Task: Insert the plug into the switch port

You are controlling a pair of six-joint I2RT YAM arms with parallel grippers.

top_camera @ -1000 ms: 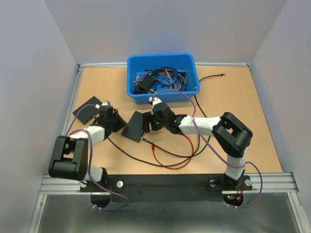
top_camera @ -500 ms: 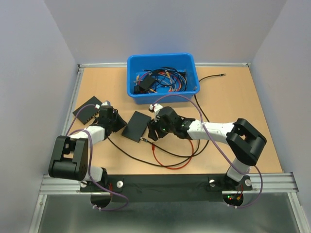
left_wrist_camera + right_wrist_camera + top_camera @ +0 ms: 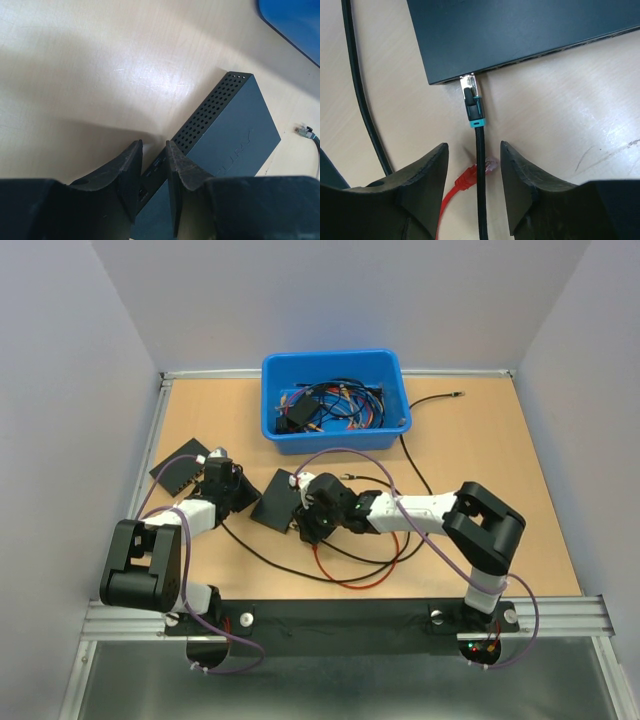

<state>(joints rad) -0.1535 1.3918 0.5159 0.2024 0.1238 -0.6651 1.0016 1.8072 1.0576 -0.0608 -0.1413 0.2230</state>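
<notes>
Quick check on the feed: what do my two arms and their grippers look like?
Both the left arm and right arm have white links with chunky black joint housings and looping purple cables. The left gripper and right gripper have matte black, wedge-shaped fingers.

Faint embossed letters on the switch (image 3: 235, 135), perhaps "URY".

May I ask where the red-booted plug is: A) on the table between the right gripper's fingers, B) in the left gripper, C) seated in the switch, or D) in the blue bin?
A: the right wrist view shows the plug lying on the table between the fingers of the right gripper, short of the switch.
</notes>
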